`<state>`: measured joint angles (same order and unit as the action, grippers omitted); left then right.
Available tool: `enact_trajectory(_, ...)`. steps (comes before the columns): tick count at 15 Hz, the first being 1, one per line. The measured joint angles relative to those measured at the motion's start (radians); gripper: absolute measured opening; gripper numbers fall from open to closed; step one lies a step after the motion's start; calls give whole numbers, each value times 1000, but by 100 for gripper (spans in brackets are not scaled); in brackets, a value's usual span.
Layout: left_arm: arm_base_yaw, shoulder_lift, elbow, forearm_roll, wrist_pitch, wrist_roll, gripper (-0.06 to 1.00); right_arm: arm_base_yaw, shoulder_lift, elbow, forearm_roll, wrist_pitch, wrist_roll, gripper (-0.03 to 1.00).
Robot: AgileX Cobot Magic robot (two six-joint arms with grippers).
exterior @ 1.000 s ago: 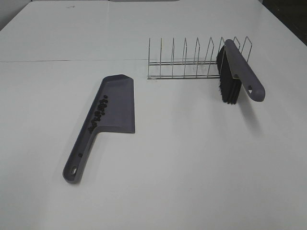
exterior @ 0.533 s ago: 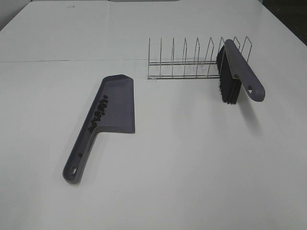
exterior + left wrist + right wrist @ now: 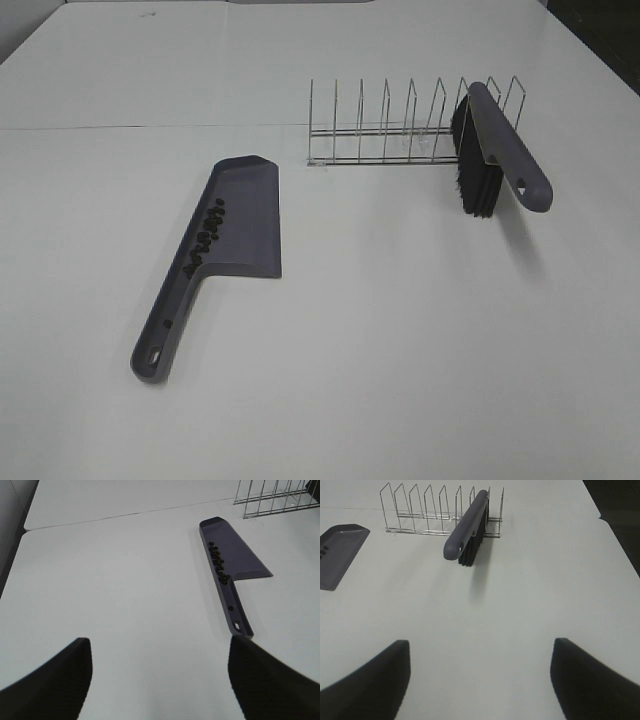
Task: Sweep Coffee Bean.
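Note:
Several dark coffee beans [image 3: 205,232] lie in a line along the raised side of a purple-grey dustpan [image 3: 245,215] flat on the white table; the beans [image 3: 218,563] and the dustpan [image 3: 235,555] also show in the left wrist view. A grey brush [image 3: 505,145] with black bristles leans in the right end of a wire rack [image 3: 400,125], also in the right wrist view [image 3: 466,525]. My left gripper [image 3: 160,680] is open and empty, well short of the dustpan handle. My right gripper [image 3: 480,680] is open and empty, short of the brush. Neither gripper shows in the exterior view.
The wire rack [image 3: 435,510] stands at the back of the table with several empty slots. A seam [image 3: 150,127] runs across the table behind the dustpan. The table's right edge [image 3: 615,535] borders a dark floor.

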<state>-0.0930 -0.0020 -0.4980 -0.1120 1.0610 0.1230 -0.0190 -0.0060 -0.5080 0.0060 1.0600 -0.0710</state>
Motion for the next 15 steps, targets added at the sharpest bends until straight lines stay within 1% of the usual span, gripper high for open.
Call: enact_trajectory(15, 0, 0, 0, 0, 0, 0, 69, 0, 0, 0, 0, 0, 0, 65)
